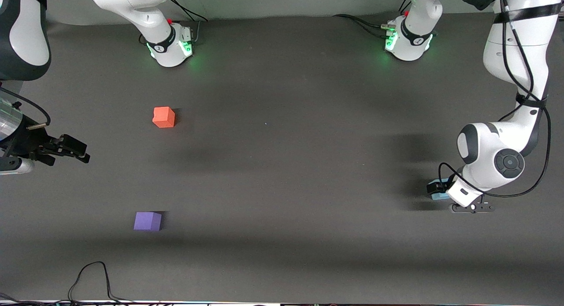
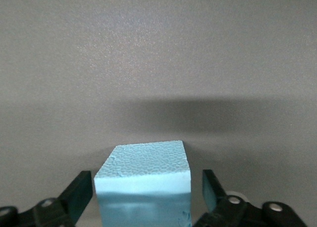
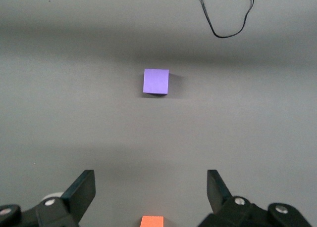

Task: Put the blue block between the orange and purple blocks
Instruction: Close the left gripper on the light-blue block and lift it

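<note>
Fingers (image 2: 79,193) straddle blue block (image 2: 143,180), well apart from orange block (image 1: 164,117).

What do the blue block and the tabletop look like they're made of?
Blue block, between the left hand's open fingers: likely foam, matte, with a pebbled, grainy top face. Table: dark grey, matte, possibly a soft mat; no glare, only soft shadows.
</note>
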Controlling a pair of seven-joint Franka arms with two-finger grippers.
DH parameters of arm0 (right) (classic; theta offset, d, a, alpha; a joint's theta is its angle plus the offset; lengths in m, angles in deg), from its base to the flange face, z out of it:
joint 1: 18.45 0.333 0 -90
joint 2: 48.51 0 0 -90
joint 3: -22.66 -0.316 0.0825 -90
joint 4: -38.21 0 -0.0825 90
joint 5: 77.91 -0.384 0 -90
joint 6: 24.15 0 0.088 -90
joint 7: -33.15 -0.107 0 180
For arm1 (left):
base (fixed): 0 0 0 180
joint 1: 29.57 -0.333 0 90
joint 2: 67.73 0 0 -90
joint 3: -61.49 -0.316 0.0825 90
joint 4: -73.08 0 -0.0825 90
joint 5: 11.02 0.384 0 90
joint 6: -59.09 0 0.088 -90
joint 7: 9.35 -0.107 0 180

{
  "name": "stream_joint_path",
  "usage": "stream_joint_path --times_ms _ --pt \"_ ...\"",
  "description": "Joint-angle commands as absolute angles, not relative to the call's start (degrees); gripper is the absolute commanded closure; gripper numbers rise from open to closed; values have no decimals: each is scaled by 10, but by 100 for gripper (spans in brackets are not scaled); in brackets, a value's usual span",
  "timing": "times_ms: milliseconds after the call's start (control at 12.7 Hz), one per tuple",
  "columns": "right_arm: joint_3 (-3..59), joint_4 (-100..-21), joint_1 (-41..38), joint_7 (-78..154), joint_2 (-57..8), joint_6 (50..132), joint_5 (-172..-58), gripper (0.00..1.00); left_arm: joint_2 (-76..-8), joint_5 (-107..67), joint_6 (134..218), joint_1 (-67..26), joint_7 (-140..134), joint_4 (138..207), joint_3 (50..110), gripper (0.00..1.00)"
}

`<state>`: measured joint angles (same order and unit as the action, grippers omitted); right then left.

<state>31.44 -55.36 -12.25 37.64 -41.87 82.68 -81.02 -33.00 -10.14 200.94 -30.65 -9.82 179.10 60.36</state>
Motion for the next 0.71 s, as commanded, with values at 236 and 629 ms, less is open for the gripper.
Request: stream_joint_path --times_ms 236,629 --pt "326 -547 -124 387 -413 822 -807 0 -339 -103 2000 -301 -81 1785 600 62" --pt "330 -556 -123 386 -420 821 -807 0 -405 -100 1761 -291 -87 1670 602 62"
